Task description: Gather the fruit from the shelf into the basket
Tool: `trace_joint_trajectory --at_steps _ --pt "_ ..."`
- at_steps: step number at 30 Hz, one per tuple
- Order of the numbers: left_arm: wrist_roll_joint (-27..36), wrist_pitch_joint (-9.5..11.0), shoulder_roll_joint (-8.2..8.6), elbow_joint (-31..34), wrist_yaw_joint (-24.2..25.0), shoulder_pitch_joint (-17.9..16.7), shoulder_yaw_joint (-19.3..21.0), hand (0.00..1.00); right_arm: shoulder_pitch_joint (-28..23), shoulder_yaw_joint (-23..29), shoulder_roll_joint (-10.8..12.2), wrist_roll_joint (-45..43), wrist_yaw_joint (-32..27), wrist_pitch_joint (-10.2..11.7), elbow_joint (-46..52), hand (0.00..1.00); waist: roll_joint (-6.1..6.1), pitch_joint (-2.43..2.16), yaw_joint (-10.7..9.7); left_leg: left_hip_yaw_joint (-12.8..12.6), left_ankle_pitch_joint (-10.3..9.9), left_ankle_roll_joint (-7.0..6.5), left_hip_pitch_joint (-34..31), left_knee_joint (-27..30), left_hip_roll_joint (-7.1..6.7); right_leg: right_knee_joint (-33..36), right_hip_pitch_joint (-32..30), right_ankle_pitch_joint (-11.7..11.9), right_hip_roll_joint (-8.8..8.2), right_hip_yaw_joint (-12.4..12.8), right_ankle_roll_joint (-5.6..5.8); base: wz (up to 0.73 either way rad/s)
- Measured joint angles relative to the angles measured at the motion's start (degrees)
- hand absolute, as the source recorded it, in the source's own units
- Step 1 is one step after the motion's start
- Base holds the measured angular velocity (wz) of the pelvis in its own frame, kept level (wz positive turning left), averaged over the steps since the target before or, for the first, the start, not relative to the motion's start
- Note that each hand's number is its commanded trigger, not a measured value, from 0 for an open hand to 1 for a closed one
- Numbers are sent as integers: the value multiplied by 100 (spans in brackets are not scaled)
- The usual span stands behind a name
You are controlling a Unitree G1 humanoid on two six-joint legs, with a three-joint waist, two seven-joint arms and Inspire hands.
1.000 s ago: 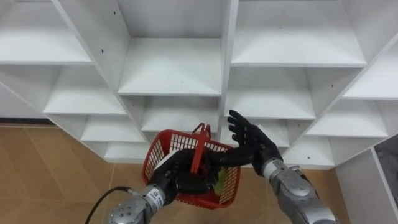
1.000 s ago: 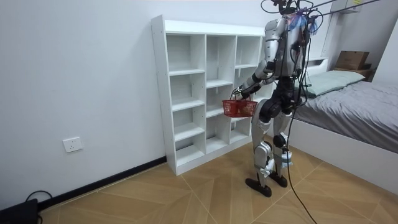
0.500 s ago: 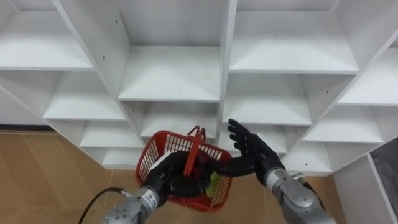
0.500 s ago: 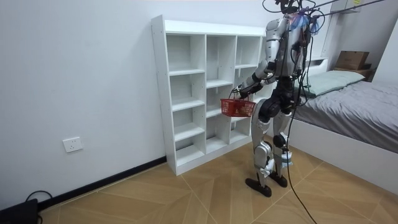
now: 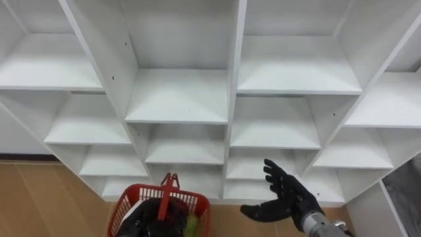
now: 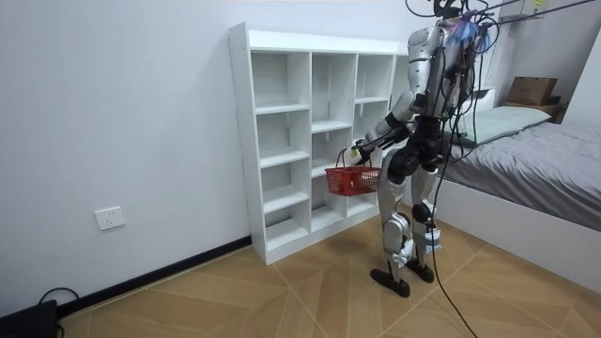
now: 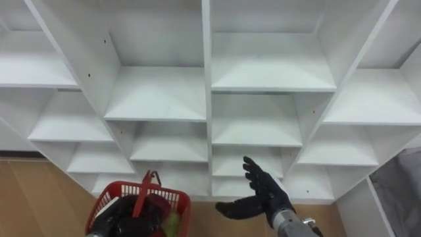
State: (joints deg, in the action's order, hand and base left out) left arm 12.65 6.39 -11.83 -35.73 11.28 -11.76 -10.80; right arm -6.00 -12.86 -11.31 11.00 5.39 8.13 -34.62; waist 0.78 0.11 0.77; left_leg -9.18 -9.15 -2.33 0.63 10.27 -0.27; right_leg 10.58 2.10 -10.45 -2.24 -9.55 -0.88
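Zero fruit on the closet [image 5: 177, 95] shelves I can see. Left hand [image 5: 154, 217] has its fingers curled round the red basket [image 5: 128, 205] handle, hanging it low before the closet; something green [image 5: 191, 225] lies inside. Right hand [image 5: 284, 197] is spread, empty, free to pick.

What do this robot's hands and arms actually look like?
The right hand is black and shaped like a human one, with slim fingers and a thumb, set on a round silvery-grey metal wrist. In the room view the left arm is a smooth silver-grey shell, darker toward the forearm.
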Motion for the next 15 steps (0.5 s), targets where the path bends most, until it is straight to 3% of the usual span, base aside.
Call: trace_joint_trajectory --at_steps 7,15 --pt "-224 79 35 -690 -370 -92 370 100 -362 424 -15 86 -166 86 64 0 8 -2 -110 3 -2 6 55 -94 -15 -60 92 3 32 8 5 0" --pt "-207 95 47 -1466 -767 -206 627 100 -475 874 11 229 -525 235 -1018 0 44 4 -212 28 -41 29 289 -210 -36 -247 317 4 29 8 25 0"
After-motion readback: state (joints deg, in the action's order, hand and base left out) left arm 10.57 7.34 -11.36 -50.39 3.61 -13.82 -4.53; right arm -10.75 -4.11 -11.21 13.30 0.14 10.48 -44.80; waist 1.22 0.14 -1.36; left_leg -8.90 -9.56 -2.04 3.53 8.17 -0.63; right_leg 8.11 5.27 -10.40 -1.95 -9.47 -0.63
